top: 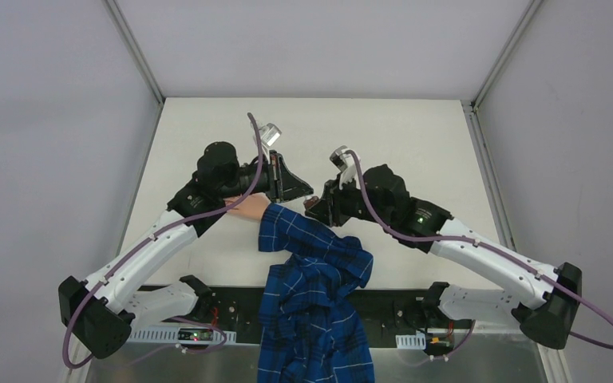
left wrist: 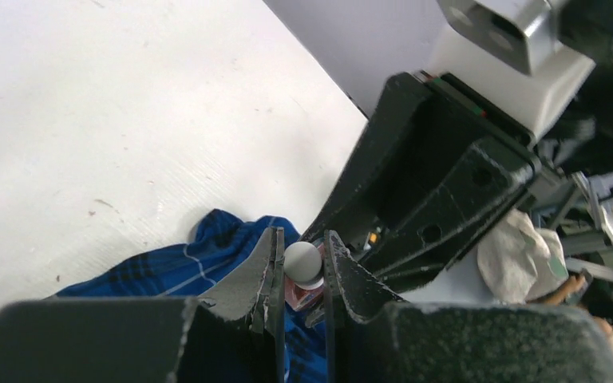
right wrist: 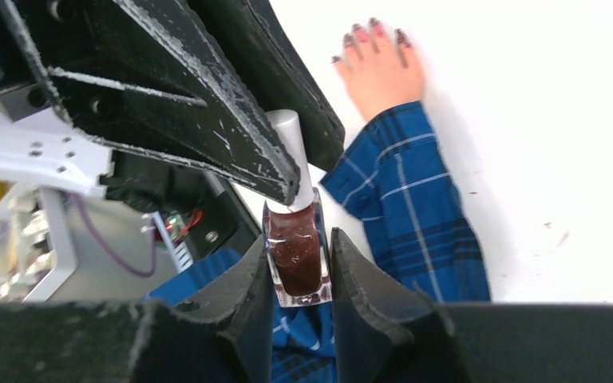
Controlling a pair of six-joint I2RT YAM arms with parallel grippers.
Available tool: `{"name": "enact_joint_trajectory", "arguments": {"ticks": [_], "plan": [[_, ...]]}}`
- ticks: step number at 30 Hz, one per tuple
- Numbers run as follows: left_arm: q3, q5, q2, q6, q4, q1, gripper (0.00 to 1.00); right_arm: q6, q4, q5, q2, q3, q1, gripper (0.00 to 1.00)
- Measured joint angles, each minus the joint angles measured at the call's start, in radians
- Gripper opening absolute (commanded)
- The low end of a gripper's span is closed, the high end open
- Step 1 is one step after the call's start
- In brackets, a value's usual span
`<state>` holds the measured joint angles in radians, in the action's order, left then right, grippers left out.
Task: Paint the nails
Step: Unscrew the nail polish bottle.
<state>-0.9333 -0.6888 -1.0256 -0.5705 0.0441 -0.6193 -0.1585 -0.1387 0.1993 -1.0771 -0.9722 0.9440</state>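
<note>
L tool [left wrist: 303,254] pinches cap [left wrist: 302,262] | R tool [right wrist: 300,257] clamps bottle [right wrist: 295,267] (above sleeve [right wrist: 415,183]) | nails [right wrist: 371,30] on table [right wrist: 543,120], well apart | risk: uncapping twist tilts bottle, polish spills on sleeve; weak R grip = slip

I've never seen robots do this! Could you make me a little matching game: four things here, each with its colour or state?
Things:
1 left gripper
2 right gripper
3 nails
4 sleeve

Colour or state:
a blue plaid
b shut on the white cap
c dark reddish-purple
d shut on the glass bottle

Pairs: 1-b, 2-d, 3-c, 4-a
</note>
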Motion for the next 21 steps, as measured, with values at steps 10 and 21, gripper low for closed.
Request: {"name": "enact_joint_trajectory", "arguments": {"ticks": [10, 21], "plan": [[0.014, 0.176, -0.043, -0.026, 0.029, 0.042, 0.00, 0.085, -0.037, -0.416, -0.202, -0.143, 0.113, 0.00], [0.033, 0.285, -0.072, -0.036, 0.039, 0.109, 0.00, 0.197, -0.044, -0.710, -0.452, -0.311, 0.172, 0.00]]}}
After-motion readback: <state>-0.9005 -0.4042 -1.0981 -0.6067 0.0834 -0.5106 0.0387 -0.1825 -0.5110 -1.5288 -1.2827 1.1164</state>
